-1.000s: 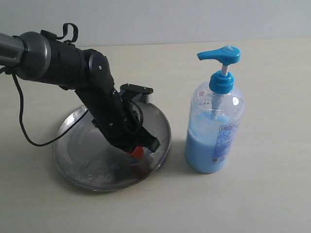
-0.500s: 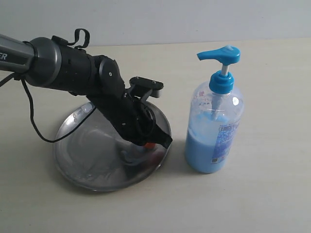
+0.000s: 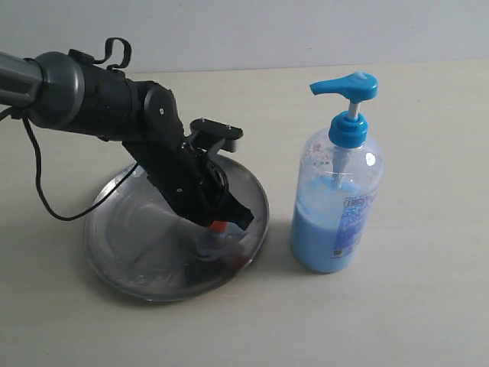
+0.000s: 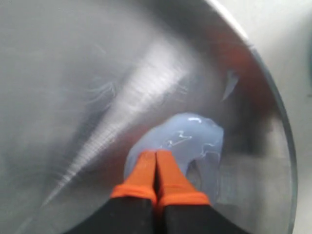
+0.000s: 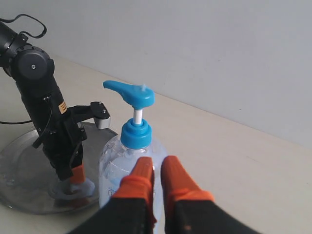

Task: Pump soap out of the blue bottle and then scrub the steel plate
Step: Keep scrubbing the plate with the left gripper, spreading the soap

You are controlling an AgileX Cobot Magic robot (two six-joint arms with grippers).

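Fingers (image 4: 141, 173) of the left gripper (image 4: 156, 157): orange tips pressed flat together, no gap, nothing clamped between them. The tips are down in a pale blue blob of soap (image 4: 195, 139) on the steel plate (image 3: 122, 252). I cannot tell whether they bear on the metal or only on the soap.

Exterior view: the contact spot sits at about 3 o'clock on the plate, about halfway from the centre to the rim. The blue bottle (image 3: 336, 206) stands upright on the table (image 3: 428, 306) at 3 o'clock from the plate, just beside its rim. The pump head (image 3: 345, 86) is up, with its spout pointing toward 9 o'clock.

Right gripper (image 5: 157, 163): fingers nearly together with only a thin slit, holding nothing. The bottle stands between it and the plate.

Judgement: soap is on the plate, so I take pumping as done and scrubbing as the step in hand. The left arm is the nearer one and the only one placed for it. Bare streaky metal lies from the tips toward 9 and 10 o'clock, across the centre, and the rim is some way behind them. The plate is round, with no long axis to follow, so I would drag the soap inward. Risk: a push toward 3 o'clock could ride over the rim or nudge the plate into the bottle.
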